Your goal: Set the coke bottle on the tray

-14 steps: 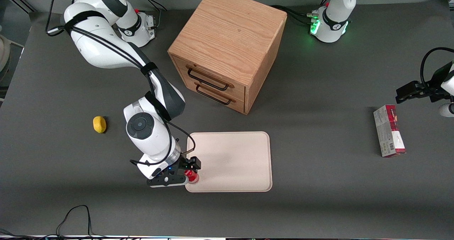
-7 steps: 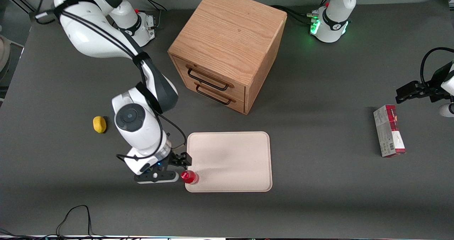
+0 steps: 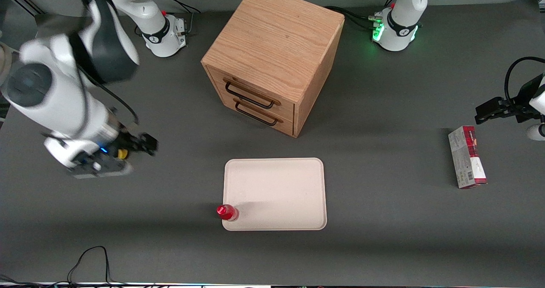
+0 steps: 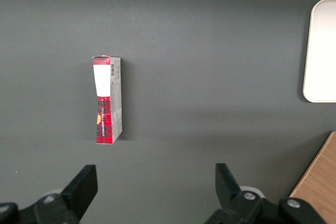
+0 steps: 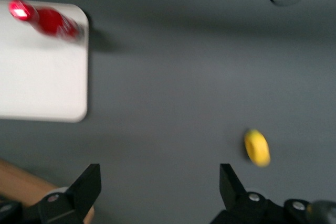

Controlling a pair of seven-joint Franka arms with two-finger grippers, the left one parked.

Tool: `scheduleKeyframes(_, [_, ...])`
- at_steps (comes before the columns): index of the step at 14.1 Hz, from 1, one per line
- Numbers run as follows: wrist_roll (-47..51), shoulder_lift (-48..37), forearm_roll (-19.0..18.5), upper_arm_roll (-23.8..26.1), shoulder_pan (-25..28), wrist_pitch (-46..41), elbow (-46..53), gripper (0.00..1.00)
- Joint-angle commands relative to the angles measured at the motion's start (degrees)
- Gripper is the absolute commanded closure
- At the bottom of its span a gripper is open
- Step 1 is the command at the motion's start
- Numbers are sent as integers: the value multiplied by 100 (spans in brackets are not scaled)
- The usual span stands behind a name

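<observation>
The coke bottle (image 3: 227, 212), small and red with a red cap, stands upright on the corner of the beige tray (image 3: 276, 190) that is nearest the front camera, at the working arm's end. In the right wrist view the bottle (image 5: 50, 20) shows on the tray's corner (image 5: 42, 82). My right gripper (image 3: 147, 144) is open and empty. It hangs high above the table, well away from the tray toward the working arm's end, over a yellow lemon (image 3: 122, 153). In the right wrist view its fingers (image 5: 86, 184) stand wide apart over bare table.
A wooden drawer cabinet (image 3: 272, 58) stands farther from the front camera than the tray. The lemon also shows in the right wrist view (image 5: 256, 148). A red-and-grey carton (image 3: 467, 156) lies toward the parked arm's end and shows in the left wrist view (image 4: 107, 99).
The gripper has let go of the bottle, risen and swung away toward the working arm's end, over the lemon. The bottle stays upright on the tray's corner.
</observation>
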Motion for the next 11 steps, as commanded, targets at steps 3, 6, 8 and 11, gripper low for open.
scheduleKeyframes(3, [-194, -2161, 425, -954, 61, -99, -1851, 0])
scheduleKeyframes(6, [-194, -2469, 416, -1113, 26, -591, -1843, 0])
scheduleKeyframes(8, [-133, -2514, 416, -1113, 35, -618, -1834, 0])
scheduleKeyframes(11, [-115, -2497, 416, -1105, 35, -618, -1843, 0])
